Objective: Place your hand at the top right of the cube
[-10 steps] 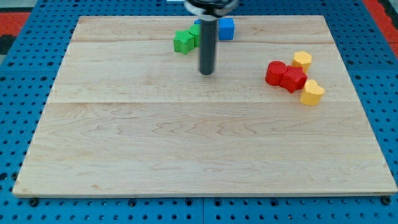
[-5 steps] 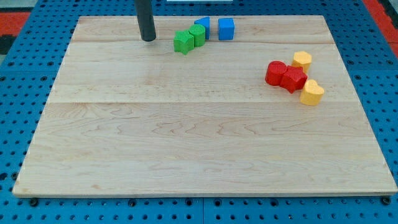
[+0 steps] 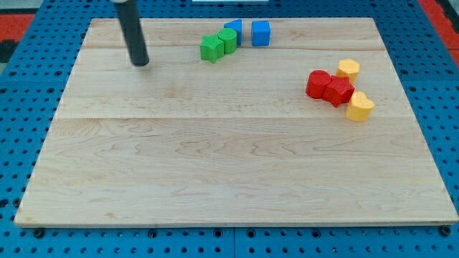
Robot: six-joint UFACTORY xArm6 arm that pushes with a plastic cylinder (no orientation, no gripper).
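1. My tip (image 3: 140,63) rests on the worktop (image 3: 229,172) near the view's top left, well apart from every block. There is no hand to open or close, only the rod.
2. The blue cube (image 3: 261,33) sits near the top edge, just right of a second blue block (image 3: 234,29) and 2 green blocks (image 3: 218,44).
3. Red (image 3: 328,87) and yellow (image 3: 355,89) blocks cluster at the right.
4. Reaching the cube's top right likely means first moving towards the front, away from the top edge.
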